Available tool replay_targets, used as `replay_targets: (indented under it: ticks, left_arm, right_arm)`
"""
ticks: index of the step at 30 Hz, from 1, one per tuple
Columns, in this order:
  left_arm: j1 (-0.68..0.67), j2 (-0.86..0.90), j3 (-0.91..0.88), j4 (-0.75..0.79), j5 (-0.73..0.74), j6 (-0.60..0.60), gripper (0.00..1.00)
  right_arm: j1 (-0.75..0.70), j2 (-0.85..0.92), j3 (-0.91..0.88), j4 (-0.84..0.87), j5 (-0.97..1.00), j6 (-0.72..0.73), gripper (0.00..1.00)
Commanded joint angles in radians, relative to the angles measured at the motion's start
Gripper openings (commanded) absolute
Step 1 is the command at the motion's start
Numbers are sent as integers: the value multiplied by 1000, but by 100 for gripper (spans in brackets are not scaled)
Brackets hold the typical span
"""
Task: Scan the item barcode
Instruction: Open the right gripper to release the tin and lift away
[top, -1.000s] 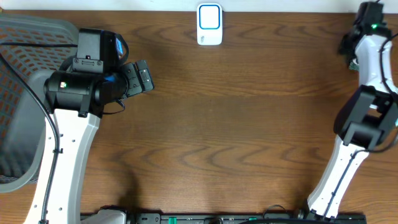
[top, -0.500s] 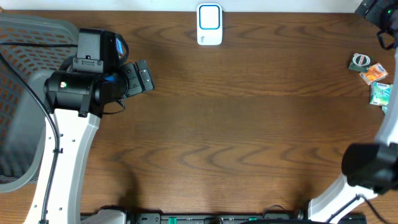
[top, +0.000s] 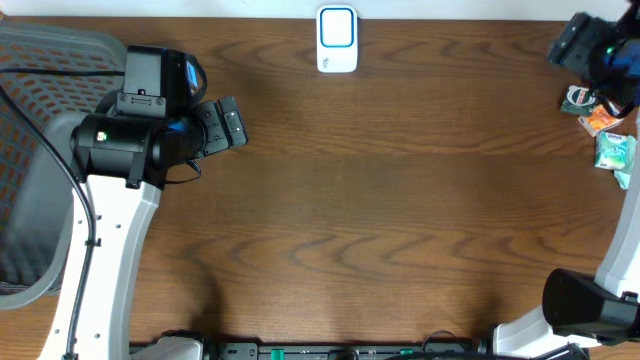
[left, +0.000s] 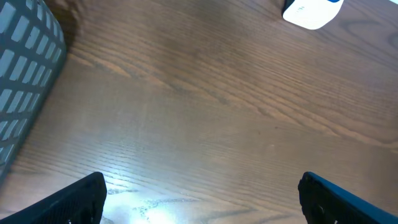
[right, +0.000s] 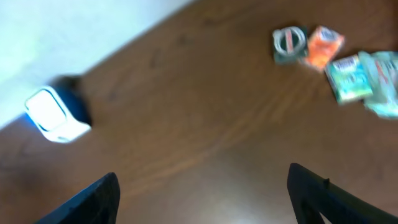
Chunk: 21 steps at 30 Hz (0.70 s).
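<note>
item packets (top: 600, 122): small cluster at the table's (top: 400, 200) far right edge, well apart from the scanner (top: 337, 38) at far centre
members: dark square packet (right: 289, 43), orange packet (right: 323, 46), green packet (right: 349, 70), touching or just beside each other
right gripper (right: 202, 180): above the table near the cluster, jaws wide apart, nothing held
left gripper (left: 199, 186): jaws fully apart, empty, far from the items
risk: packets are crowded, so a grab may pinch two or push one off the edge
risk 2: barcode face unknown, so the item may reach the scanner wrong side up
long axis: cluster runs far-to-near along the right edge
pointing: cannot tell per packet, too small and blurred
</note>
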<state>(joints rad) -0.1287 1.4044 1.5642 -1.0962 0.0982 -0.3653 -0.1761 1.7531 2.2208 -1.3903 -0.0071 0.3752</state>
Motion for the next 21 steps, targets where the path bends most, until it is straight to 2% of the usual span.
replay_targets:
  ticks: [1, 12, 15, 21]
  left_arm:
    - [4, 0, 12, -3, -6, 6, 98]
    - [4, 0, 12, -3, -6, 6, 98]
    - [4, 0, 12, -3, -6, 6, 98]
    - [4, 0, 12, -3, -6, 6, 98]
  right_arm:
    - [21, -13, 8, -51, 61, 2, 80]
    - [101, -78, 8, -230, 61, 14, 81]
    - [143, -134, 8, -258, 71, 13, 81]
    - [271, -300, 7, -299, 222, 13, 82]
